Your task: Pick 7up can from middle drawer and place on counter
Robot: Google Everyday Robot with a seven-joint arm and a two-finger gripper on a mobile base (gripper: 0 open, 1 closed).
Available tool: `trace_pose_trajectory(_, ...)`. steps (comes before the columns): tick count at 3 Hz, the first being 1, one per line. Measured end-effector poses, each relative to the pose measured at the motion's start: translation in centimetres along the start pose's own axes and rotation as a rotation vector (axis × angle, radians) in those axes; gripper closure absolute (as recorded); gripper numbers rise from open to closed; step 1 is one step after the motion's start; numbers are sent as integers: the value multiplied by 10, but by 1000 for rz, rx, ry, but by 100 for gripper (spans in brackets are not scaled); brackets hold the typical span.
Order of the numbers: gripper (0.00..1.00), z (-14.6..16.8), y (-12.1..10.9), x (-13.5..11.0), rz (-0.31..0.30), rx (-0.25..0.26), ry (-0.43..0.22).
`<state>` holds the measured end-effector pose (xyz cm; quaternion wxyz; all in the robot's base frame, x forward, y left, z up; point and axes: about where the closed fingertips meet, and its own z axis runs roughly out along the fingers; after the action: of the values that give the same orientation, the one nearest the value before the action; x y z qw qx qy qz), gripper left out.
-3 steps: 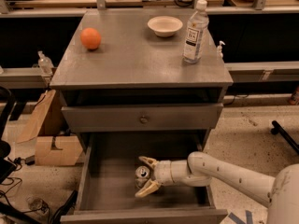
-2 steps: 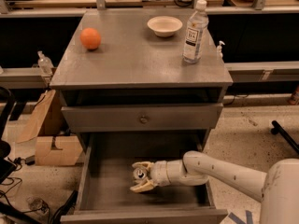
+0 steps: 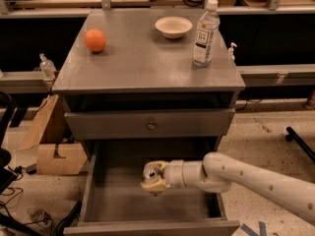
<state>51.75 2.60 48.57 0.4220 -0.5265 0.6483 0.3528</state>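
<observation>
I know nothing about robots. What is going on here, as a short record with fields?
hand: inside the open drawer, closed around the can
can: in the hand, silver top showing
drawer: pulled out, grey floor
counter: holds three things, no can yet
orange: on the counter, left in the picture
bowl: on the counter, near the back
bottle: on the counter, upright, right in the picture
upper drawer: shut
</observation>
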Motion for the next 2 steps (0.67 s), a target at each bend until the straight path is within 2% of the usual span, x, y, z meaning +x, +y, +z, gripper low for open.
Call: trace_pose_trajectory(2,100,-125,-26,-150,59,167,-54)
